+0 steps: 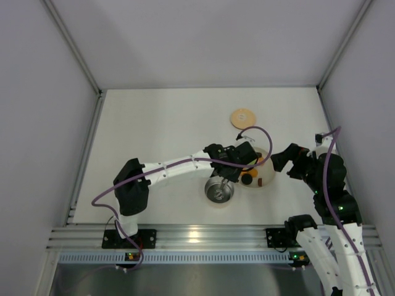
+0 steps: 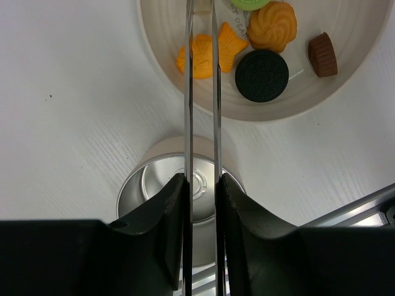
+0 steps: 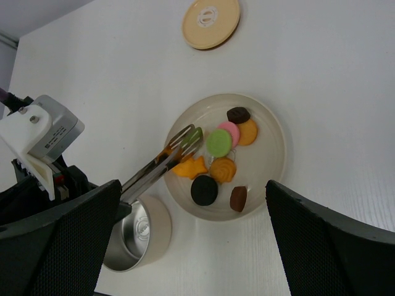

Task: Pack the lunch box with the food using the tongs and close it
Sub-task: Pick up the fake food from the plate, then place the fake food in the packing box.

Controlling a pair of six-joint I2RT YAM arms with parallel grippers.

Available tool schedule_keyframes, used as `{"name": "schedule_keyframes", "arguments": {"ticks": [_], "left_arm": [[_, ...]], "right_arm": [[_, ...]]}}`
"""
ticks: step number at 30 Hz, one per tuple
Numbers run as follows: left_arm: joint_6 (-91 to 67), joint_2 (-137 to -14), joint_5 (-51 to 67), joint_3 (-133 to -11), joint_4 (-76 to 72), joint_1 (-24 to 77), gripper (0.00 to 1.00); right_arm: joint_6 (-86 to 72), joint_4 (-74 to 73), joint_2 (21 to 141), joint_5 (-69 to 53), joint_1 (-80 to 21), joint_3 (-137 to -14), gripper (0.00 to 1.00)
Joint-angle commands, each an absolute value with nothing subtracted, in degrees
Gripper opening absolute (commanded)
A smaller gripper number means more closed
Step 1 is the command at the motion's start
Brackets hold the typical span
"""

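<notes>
The left gripper [image 2: 202, 185] is clamping shut on the long slim silver-grey metal tongs [image 2: 188, 111], its two black fingers pressing the thin arms until they are running almost parallel. The blades are passing over the small round shiny steel lunch box [image 2: 148, 182], which is sitting open and touching or just beside the wide pale cream plate [image 2: 162, 74]. Their tips are lying at a green piece near the plate's rim (whether they are truly biting it, neither wrist view is showing).

So the step in hand is looking like the pick. To do it well, the squeeze is needing to hold steady while the tongs are rising straight up. A sideways drag is risking a knock against the black round biscuit [image 2: 261, 75] and the orange swirl-shaped piece [image 2: 271, 24] close by. The way back to the box is short, and letting go only when low over its mouth is seeming safest.

The right gripper [image 1: 281, 161] is hanging wide open with nothing in it, beside the plate. The flat round tan wooden lid [image 3: 210, 21] is lying well apart, beyond the plate.
</notes>
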State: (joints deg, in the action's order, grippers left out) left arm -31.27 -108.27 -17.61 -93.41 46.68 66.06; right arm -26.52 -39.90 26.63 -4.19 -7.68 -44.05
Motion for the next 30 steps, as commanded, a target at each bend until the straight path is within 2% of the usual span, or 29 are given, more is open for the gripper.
{"name": "schedule_keyframes", "arguments": {"ticks": [1,13,24,30], "left_arm": [[-30.32,-105.39,-18.63,-93.87,44.82,66.18,0.24],[-31.20,-92.74,-20.57,-93.96,51.49,66.53,0.24],[-35.94,-73.76,-15.30,-78.32,55.81,69.16,0.27],[-38.58,-69.70,-13.71,-70.14,56.34,72.15,0.27]], "right_arm": [[-25.58,-40.52,26.19,-3.60,-7.03,-46.05,0.99],[-25.75,-39.90,26.98,-3.69,-6.94,-45.70,0.99],[-25.84,-38.94,26.72,-3.60,-6.94,-44.21,0.99],[-26.37,-37.88,26.72,-3.78,-7.03,-42.80,1.00]]}}
